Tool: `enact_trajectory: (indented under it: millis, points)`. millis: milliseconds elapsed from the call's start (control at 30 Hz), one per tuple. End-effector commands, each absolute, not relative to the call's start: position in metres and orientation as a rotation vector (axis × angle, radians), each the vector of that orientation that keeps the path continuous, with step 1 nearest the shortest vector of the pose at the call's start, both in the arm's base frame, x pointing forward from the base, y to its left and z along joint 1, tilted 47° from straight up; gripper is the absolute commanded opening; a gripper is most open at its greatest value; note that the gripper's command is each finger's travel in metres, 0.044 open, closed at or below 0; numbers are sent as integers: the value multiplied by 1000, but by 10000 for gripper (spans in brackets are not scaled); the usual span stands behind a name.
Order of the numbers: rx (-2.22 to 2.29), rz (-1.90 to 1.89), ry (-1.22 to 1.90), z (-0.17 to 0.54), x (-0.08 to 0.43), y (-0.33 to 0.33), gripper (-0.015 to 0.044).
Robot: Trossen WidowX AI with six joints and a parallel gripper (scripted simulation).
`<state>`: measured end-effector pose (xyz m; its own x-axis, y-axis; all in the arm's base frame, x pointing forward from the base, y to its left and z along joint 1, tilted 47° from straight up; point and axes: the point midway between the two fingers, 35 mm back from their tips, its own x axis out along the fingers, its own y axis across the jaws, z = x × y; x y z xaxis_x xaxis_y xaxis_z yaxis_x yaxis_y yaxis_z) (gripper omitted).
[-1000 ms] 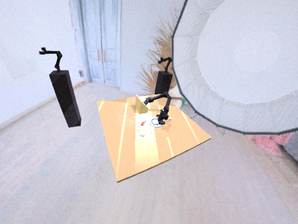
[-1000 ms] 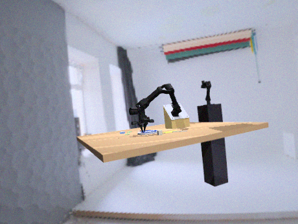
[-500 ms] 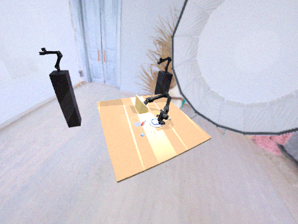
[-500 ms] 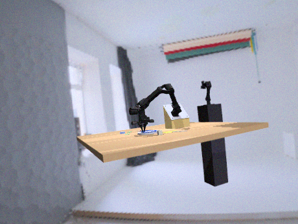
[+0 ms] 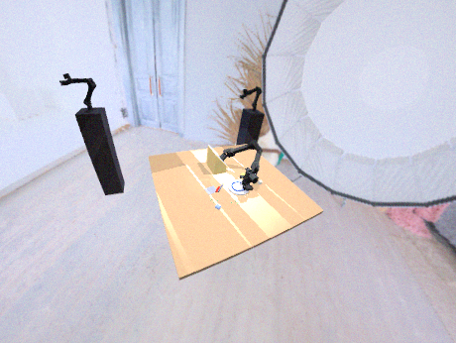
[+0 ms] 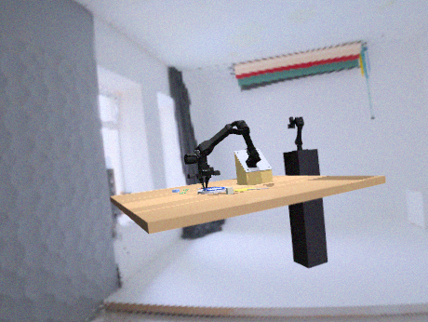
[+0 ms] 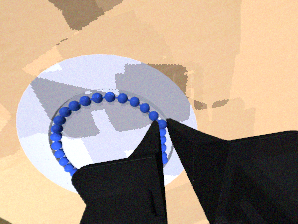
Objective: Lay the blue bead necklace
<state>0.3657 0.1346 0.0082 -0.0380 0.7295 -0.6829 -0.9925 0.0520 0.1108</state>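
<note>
Blue bead necklace [image 5: 233,187] [image 6: 214,188] [image 7: 109,97]: on the round bead board, far arc roughly along the groove; beads by the fingertips sit inward of it. Near arc hidden behind the black fingers.
White round bead board [image 5: 242,193] [image 6: 200,192] [image 7: 35,110]: flat on the wooden table [image 5: 198,233] [image 6: 260,205]; near rim covered by the fingers in the wrist view.
Black gripper [image 5: 247,186] [image 6: 205,187] [image 7: 161,123]: over the board's edge, pointing down, clenched on the necklace; one bead visible between the tips, rest of the grip hard to see.
Black arm [image 5: 258,161] [image 6: 216,141]: arched above the board; from where I stand, its foot overlaps the wedge block.
Wedge block [image 5: 216,161] [image 6: 253,178]: behind the board in the top view, well apart from it.
Red piece [image 5: 218,188]: beside the board, too small to name.
Small blue block [image 5: 218,206] [image 6: 175,191]: near the board, detail blurred.
Green bits [image 6: 184,191]: between blue block and board, shape unclear.
</note>
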Motion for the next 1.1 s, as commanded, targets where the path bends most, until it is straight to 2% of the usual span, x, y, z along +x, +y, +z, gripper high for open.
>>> enact_trajectory:
  millis: [0, 167, 733, 1067]
  points:
    - [-488, 1483, 686, 6, 366, 137, 0]
    - [-488, 1483, 686, 2, 366, 141, 0]
    - [-490, 1482, 688, 6, 366, 137, 440]
    - [-488, 1483, 686, 8, 366, 135, 440]
